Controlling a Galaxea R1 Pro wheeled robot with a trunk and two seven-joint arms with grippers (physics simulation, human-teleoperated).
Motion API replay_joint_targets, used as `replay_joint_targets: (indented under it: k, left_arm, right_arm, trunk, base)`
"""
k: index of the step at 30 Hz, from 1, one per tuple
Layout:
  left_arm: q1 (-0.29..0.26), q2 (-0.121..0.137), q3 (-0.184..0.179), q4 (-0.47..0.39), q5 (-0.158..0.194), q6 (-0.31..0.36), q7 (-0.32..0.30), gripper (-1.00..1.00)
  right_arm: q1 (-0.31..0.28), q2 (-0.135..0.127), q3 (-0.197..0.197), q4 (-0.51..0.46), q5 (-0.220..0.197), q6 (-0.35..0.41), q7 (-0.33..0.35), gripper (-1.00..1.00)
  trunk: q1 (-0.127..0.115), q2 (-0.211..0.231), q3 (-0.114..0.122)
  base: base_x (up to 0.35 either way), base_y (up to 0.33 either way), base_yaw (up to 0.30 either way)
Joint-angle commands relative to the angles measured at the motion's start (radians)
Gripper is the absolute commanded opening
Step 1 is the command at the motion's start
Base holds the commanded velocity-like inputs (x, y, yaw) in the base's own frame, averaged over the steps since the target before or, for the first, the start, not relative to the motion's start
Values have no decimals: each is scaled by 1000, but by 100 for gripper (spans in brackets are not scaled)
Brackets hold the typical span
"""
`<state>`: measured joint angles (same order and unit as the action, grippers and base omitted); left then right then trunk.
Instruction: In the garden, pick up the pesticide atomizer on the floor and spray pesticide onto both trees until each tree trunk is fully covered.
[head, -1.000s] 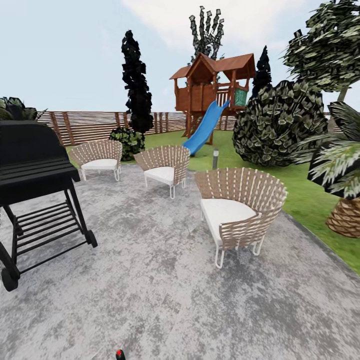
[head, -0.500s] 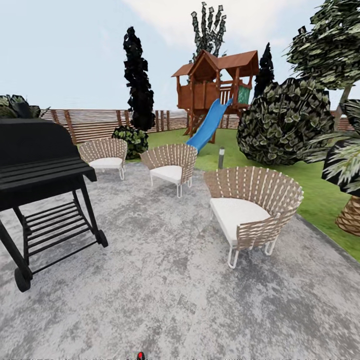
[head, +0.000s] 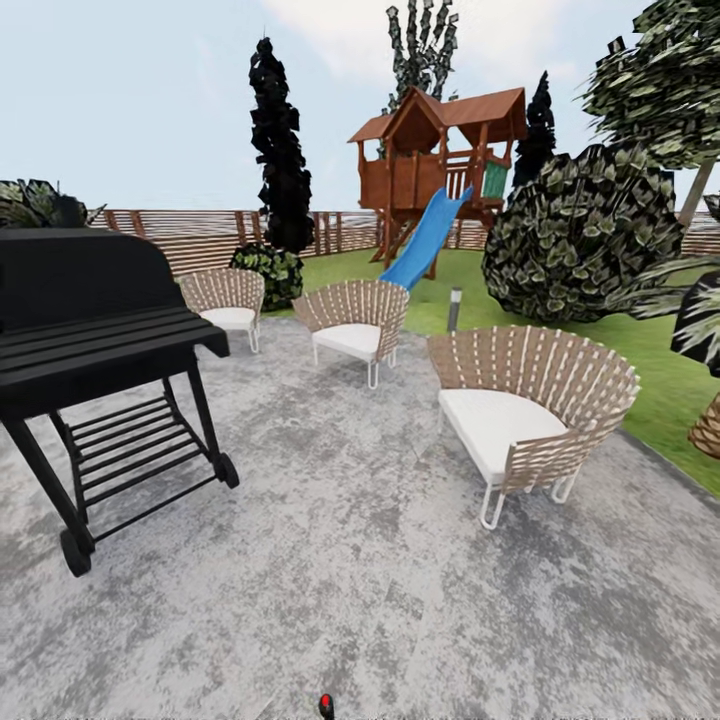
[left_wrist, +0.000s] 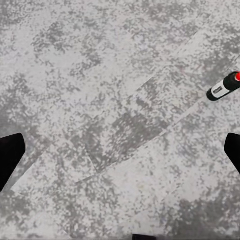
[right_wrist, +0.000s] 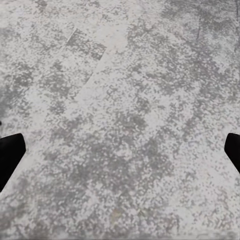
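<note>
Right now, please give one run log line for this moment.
phase: approach | small dark atomizer with red top: lying on grey stone patio, ungrasped | left gripper: open, empty | right gripper: open, empty

A mottled grey stone patio (head: 360, 560) fills the foreground under flat daylight and a pale, cloudy sky. A black wheeled grill (head: 95, 340) stands at the left; three woven chairs with white cushions (head: 530, 420) curve across the middle — beyond them, green lawn (head: 650, 370), a slatted wooden fence (head: 210, 235), and a wooden playhouse with a blue slide (head: 440, 170).
</note>
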<state>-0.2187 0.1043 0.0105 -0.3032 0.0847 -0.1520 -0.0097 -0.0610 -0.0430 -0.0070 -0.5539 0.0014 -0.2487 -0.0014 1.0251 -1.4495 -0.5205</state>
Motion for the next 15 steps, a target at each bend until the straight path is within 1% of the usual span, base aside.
replay_joint_targets:
  k: [1,7,15]
  left_arm:
    - [-1,0,-1,1,9,-3,-1,100]
    - [-1,1,0,1,9,-2,-1,100]
    - [-1,2,0,1,9,-2,-1,100]
  right_arm:
    - [0,0,-1,0,0,-3,-1,100]
    - [0,0,0,0,-1,-3,-2,100]
    - [0,3,1,0,-1,-3,-2,100]
  trunk:
    - [0,-1,-3]
    - [0,-1,-12]
    - [0,-1,-14]
  base:
    - [0,338,0]
    - [0,338,0]
    - [0,338,0]
